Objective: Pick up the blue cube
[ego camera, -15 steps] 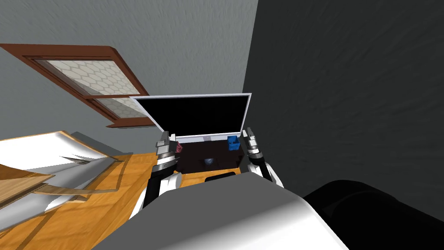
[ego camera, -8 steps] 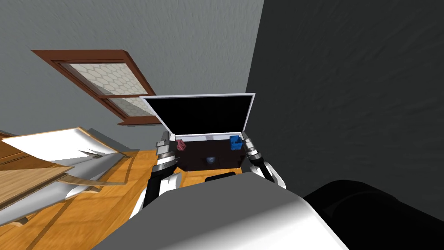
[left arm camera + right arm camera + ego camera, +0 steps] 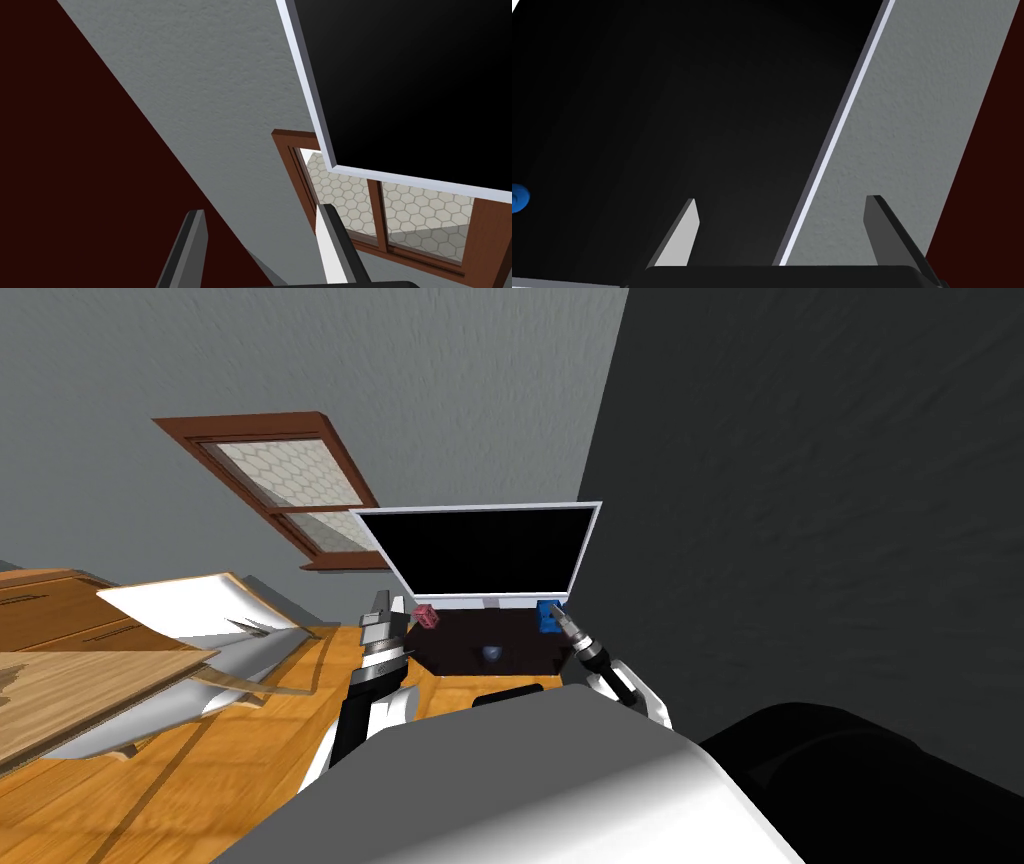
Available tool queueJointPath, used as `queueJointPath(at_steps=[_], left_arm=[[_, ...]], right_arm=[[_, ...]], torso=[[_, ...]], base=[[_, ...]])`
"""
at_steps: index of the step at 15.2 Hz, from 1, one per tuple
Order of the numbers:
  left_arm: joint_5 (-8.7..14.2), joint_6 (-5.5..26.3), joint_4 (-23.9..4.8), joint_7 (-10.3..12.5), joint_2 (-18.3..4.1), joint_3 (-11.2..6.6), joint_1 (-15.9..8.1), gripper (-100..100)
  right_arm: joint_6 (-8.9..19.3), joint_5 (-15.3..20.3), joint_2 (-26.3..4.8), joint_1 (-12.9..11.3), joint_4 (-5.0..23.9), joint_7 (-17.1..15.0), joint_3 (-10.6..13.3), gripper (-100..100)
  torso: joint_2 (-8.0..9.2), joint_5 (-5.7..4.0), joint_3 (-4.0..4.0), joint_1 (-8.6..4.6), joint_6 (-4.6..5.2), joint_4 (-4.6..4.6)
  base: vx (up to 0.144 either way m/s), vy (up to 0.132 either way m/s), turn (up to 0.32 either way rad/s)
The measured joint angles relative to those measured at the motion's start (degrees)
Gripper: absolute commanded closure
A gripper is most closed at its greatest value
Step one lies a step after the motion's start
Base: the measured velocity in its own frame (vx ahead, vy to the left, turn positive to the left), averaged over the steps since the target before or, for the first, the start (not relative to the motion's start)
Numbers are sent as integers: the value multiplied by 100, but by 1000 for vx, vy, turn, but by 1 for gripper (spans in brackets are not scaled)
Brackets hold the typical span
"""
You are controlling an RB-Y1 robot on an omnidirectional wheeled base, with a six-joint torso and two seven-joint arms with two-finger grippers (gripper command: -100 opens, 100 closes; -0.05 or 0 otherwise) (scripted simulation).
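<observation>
We see the blue cube (image 3: 547,616) resting on the dark table (image 3: 455,640), at its far right corner, just under the black screen (image 3: 490,550).

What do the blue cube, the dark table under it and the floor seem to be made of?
The blue cube is a flat, saturated blue with no shine, perhaps plastic; the render leaves it open. The dark table is deep maroon and matt with no grain showing, so painted or stained wood is only a guess. The floor is orange-brown with grain streaks and plank seams, apparently varnished wood.
</observation>
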State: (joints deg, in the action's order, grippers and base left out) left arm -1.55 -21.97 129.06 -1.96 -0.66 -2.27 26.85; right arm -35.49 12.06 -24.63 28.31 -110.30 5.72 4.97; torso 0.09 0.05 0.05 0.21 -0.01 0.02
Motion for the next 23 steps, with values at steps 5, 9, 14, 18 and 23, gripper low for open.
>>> queueJointPath(at_steps=[5, 9, 14, 18, 23], left_arm=[[0, 0, 0, 0, 0, 0, 0, 0], [0, 0, 0, 0, 0, 0, 0, 0], [0, 0, 0, 0, 0, 0, 0, 0], [0, 0, 0, 0, 0, 0, 0, 0], [0, 0, 0, 0, 0, 0, 0, 0]], right_arm=[[-32, 354, -675, -148, 614, 228, 109, -100], [-23, 586, -1110, -236, 1013, 387, 201, -100], [-77, 912, -1718, -325, 1583, 613, 291, -100], [2, 1202, -2214, -386, 1908, 767, 396, -100], [-39, 1523, -2747, -518, 2444, 978, 518, -100]], torso=[[-1, 0, -1, 2, -2, 0], [-2, 0, -1, -2, -1, 0], [-4, 1, -2, 1, 1, 0], [-5, 2, -3, 4, 0, -1], [-5, 2, -3, 5, -1, -1]], base=[[-19, 63, 117], [-14, 54, 93], [-9, 64, 99], [-5, 61, 105], [-4, 60, 107]])
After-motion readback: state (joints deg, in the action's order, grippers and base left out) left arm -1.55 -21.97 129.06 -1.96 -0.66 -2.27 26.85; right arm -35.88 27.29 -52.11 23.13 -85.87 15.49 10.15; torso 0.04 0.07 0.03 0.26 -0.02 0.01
